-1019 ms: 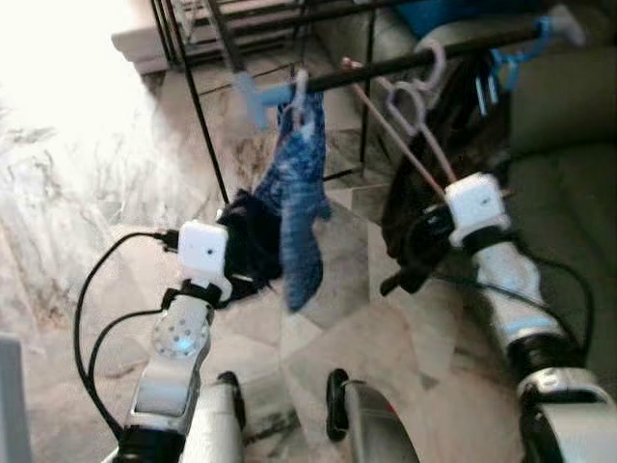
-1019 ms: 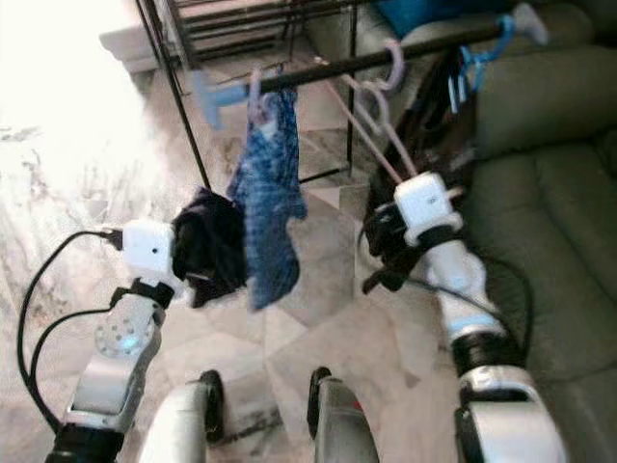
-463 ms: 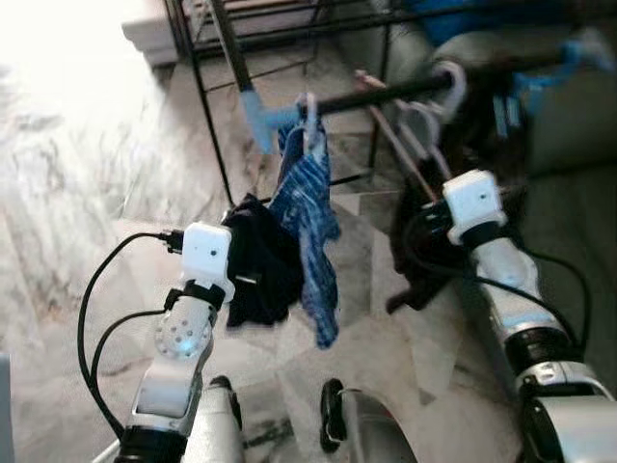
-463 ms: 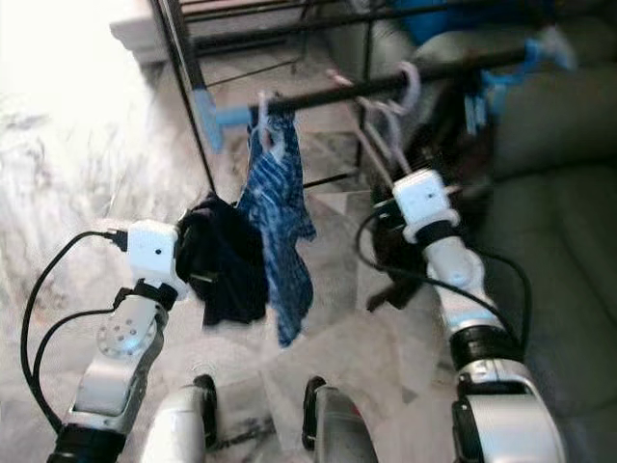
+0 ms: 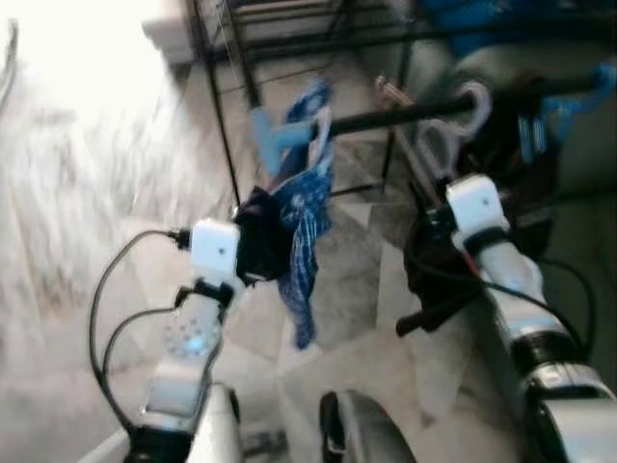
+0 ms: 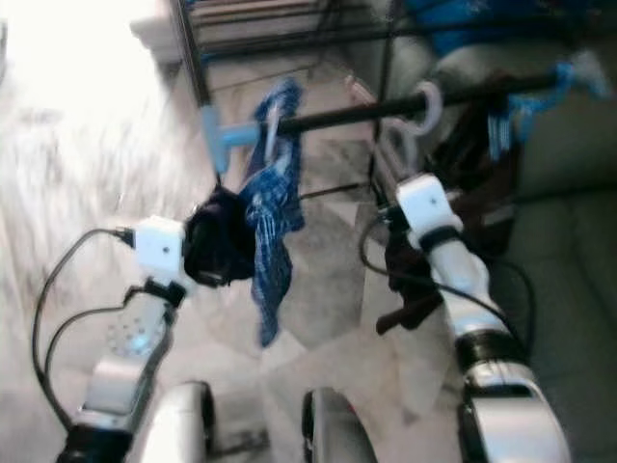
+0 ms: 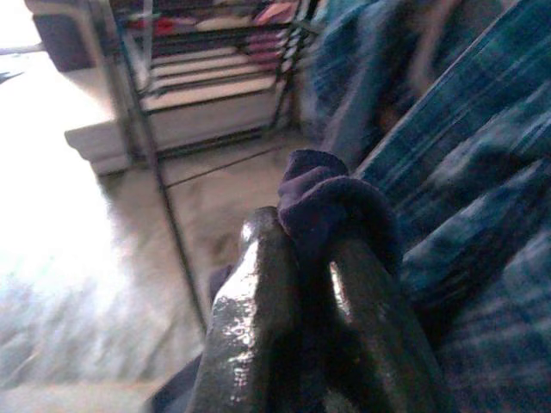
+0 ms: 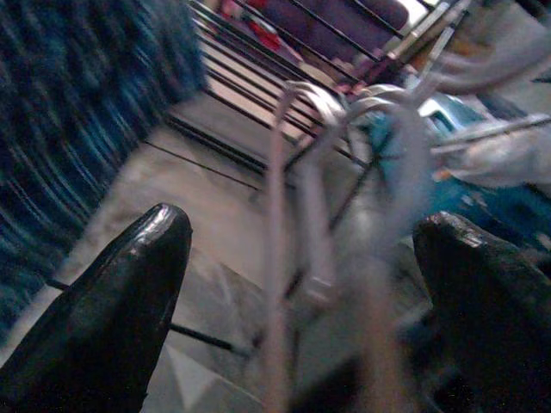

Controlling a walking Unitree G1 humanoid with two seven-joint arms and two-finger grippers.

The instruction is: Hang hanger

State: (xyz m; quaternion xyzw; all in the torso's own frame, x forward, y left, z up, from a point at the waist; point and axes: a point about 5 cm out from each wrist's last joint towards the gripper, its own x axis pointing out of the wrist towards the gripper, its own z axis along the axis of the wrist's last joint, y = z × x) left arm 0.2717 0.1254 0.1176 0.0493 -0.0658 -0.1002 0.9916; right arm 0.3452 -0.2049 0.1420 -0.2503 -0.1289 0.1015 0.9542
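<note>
A black rail with a blue end cap crosses in front of me. A blue plaid garment hangs from it on a pale hanger. My left gripper is shut on a fold of dark navy cloth, which presses against the plaid garment just below the rail. My right gripper is open with its fingers wide apart. Blurred pale pink hangers stand between and ahead of them, their hooks over the rail.
A dark garment hangs below the right wrist. A blue hanger sits further along the rail. A grey sofa fills the right side. A black metal rack stands behind, on a marble floor in bright light.
The camera has shifted and blurred. My left gripper has moved the dark cloth at about the same height, bunching the plaid garment upward. The right gripper stays by the pale hangers.
</note>
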